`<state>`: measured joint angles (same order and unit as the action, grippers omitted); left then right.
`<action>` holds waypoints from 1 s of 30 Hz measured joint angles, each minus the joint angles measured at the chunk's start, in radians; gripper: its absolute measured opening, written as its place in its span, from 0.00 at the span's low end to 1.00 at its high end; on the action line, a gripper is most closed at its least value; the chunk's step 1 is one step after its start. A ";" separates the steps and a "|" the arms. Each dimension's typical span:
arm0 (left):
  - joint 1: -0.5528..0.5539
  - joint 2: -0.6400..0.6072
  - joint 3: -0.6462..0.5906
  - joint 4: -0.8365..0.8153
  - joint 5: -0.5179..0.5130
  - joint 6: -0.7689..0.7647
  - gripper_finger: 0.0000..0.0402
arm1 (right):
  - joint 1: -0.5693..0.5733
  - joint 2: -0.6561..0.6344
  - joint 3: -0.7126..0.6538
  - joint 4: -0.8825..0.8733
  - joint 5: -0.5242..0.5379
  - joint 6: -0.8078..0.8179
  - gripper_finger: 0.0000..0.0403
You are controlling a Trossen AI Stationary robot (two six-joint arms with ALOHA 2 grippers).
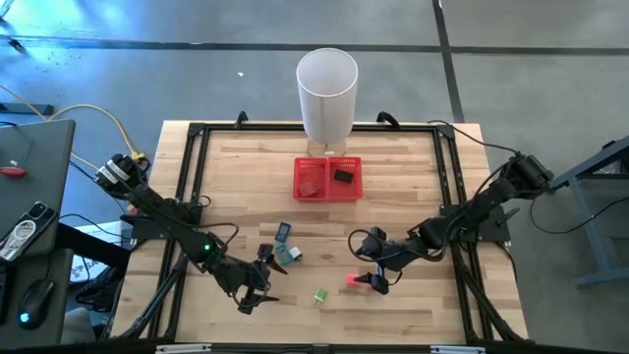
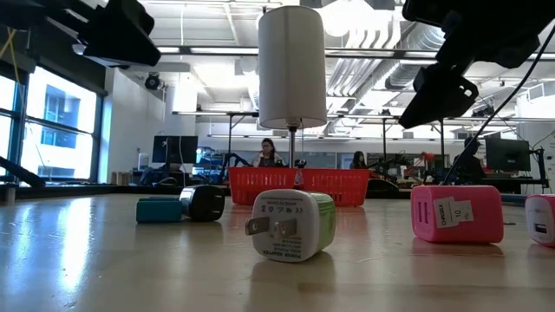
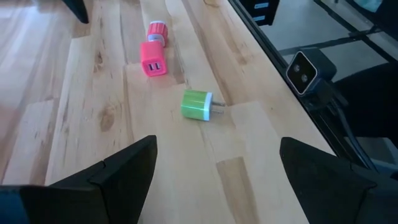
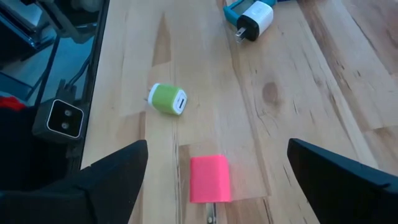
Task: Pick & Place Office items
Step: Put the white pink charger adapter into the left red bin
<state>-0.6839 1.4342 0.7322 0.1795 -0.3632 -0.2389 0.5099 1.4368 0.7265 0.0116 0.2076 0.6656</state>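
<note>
The office items are small plug-like blocks. A green-white one point(image 1: 320, 294) point(image 2: 293, 225) lies on its side near the table's near edge. A pink one point(image 1: 356, 281) point(image 4: 209, 178) rests flat to its right. A blue one point(image 1: 283, 232) and a teal-white one point(image 1: 288, 254) lie mid-table. A dark brown piece point(image 1: 342, 176) and a red piece point(image 1: 312, 187) sit in the red mesh tray point(image 1: 328, 195). My left gripper point(image 1: 257, 285) point(image 3: 217, 174) hovers open, left of the green-white block point(image 3: 198, 104). My right gripper point(image 1: 371, 270) point(image 4: 227, 186) is open, its fingers wide apart on either side of the pink block.
The tall white lamp stands at the far edge behind the tray. A pink-white piece point(image 3: 157, 31) lies just past the pink block point(image 3: 153, 67). A black frame point(image 1: 187, 197) runs along the table's sides. Bare wood lies between the tray and the scattered pieces.
</note>
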 joint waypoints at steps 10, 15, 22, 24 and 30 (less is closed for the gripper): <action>-0.002 0.000 0.000 0.000 0.000 -0.002 0.83 | 0.001 0.000 0.000 -0.001 0.033 0.014 0.93; 0.008 0.000 0.000 0.000 0.000 0.011 0.83 | 0.000 0.000 0.000 -0.012 0.055 0.013 0.93; 0.035 0.000 0.000 0.000 0.000 0.024 0.83 | 0.001 0.000 0.000 -0.062 0.068 0.019 0.93; 0.040 0.000 0.000 0.000 0.000 0.024 0.83 | 0.001 0.000 0.000 -0.081 0.091 0.019 0.93; 0.041 0.000 0.000 0.000 0.000 0.028 0.83 | 0.001 0.000 0.000 -0.137 0.118 0.042 0.93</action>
<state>-0.6430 1.4342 0.7319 0.1791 -0.3630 -0.2108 0.5106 1.4368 0.7269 -0.1251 0.3254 0.7076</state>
